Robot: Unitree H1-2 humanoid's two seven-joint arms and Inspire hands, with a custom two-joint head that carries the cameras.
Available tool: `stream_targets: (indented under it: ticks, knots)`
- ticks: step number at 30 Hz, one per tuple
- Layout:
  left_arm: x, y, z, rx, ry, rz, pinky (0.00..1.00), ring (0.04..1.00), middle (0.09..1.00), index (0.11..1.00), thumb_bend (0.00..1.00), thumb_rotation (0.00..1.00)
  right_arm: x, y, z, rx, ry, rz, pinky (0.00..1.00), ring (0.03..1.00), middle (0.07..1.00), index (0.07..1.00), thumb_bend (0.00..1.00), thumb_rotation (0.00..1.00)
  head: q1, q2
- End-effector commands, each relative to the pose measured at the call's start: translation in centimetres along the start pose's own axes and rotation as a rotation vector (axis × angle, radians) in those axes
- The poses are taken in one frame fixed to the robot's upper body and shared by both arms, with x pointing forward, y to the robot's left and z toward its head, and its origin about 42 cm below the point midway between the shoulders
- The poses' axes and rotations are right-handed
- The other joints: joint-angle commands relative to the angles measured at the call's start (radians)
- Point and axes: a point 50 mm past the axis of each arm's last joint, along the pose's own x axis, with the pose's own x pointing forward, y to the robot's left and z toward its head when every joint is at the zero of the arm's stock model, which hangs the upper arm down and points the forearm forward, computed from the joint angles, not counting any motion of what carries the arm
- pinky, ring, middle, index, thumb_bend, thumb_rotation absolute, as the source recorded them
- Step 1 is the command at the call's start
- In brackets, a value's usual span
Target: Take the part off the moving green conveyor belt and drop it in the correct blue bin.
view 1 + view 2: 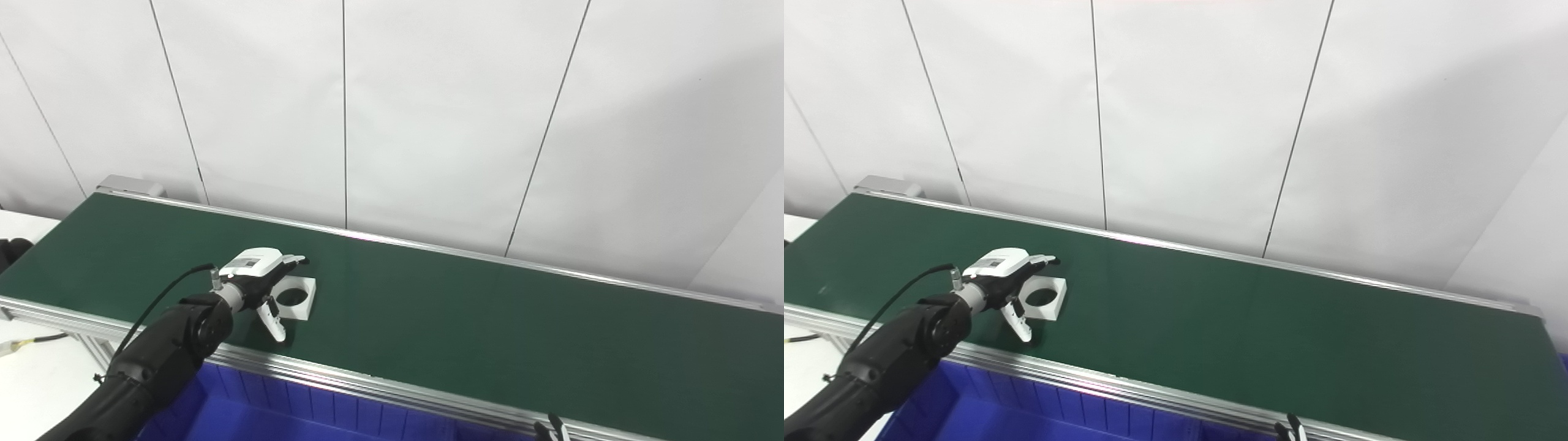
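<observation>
Green conveyor belt (465,324) runs across the frame from about 10 o'clock down to 4 o'clock, aluminium rails on both long edges, white panelled wall (429,110) behind it. The part (297,297), a flat white square block with a round hole through its middle, lies on the belt toward the 8 o'clock side of the picture, closer to the near rail than the far one. Left hand (260,275) is over the belt right at the part's 9 o'clock side: white back plate up, fingers (293,261) reaching along the part's far edge, thumb (272,321) pointing down toward 5 o'clock, off the part's near-left corner. Fingers and thumb are spread apart around the part's left corner; nothing is lifted, and whether the fingertips touch the part cannot be told from either eye view. Black forearm comes in from 7 o'clock with a black cable (162,297) looping off the wrist. Blue bin (294,407) sits below the near rail at 6 to 7 o'clock, ribbed inner wall showing, its floor partly hidden by the arm. Right hand (551,429) shows only as a few dark fingertips at the bottom edge, about 5 o'clock; how far open it is cannot be told.
</observation>
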Motion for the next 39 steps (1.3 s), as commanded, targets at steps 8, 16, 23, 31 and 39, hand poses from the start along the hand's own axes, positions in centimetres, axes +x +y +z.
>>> stream_targets:
  ticks: [8, 16, 23, 31, 39]
  knots:
    - [1.5, 1.3, 0.3, -0.045, -0.026, 0.22, 0.42, 0.445, 0.595, 0.722, 0.51, 0.0, 0.3, -0.4, 1.2, 0.032, -0.081, -0.019, 0.88, 0.887, 0.904, 0.99, 0.78, 0.61, -0.004, 0.007]
    - [2.5, 0.2, 2.0, -0.125, -0.109, 0.285, 0.4, 0.399, 0.489, 0.525, 0.5, 0.0, 0.2, -0.6, 1.2, 0.033, -0.08, -0.027, 0.86, 0.876, 0.893, 0.982, 0.78, 0.61, -0.006, 0.017]
    - [2.5, 0.7, 2.6, -0.16, -0.151, 0.295, 0.41, 0.414, 0.495, 0.501, 0.5, 0.0, 0.1, -0.6, 1.3, 0.034, -0.082, -0.033, 0.85, 0.864, 0.884, 0.974, 0.79, 0.6, -0.015, 0.025]
    - [0.7, 2.9, 3.6, -0.338, -0.222, 0.417, 0.29, 0.366, 0.443, 0.534, 0.5, 0.0, 0.1, -0.5, 1.7, 0.049, -0.088, -0.022, 0.85, 0.874, 0.889, 0.966, 0.8, 0.59, -0.069, 0.048]
    - [-2.1, 4.4, 5.3, -0.514, -0.378, 0.538, 0.27, 0.374, 0.46, 0.527, 0.5, 0.0, 0.0, 0.3, 2.5, 0.048, -0.122, -0.019, 0.82, 0.844, 0.882, 0.957, 0.78, 0.57, -0.186, 0.091]
